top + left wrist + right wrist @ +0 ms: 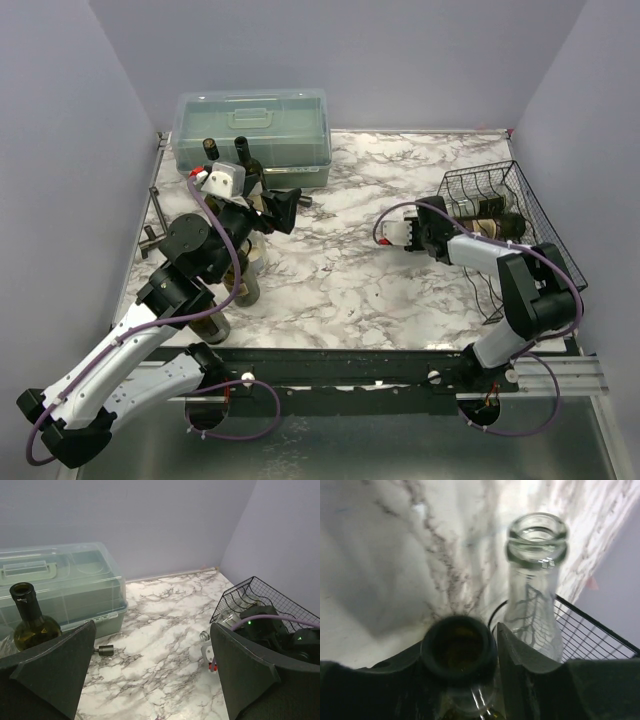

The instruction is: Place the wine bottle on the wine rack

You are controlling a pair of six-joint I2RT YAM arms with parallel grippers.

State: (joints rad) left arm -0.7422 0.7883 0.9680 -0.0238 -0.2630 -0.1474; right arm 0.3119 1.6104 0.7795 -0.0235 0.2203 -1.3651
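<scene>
Right claw (461, 647) sits close round the neck of the wine bottle (492, 214); gripping or not, I cannot tell. The bottle lies in the wine rack (545, 225) at the right edge of the desk (340, 270). Probably heavy, slick, breakable; the neck holds best. Left claw (152, 627) is wide open, empty.

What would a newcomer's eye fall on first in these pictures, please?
Probably the black wire wine rack at the right of the marble table, with the right gripper at its left end, jaws either side of a dark bottle neck beside a clear glass neck. Next, at the far left, the translucent plastic box with upright bottles in front, and the left gripper wide open near them.
</scene>
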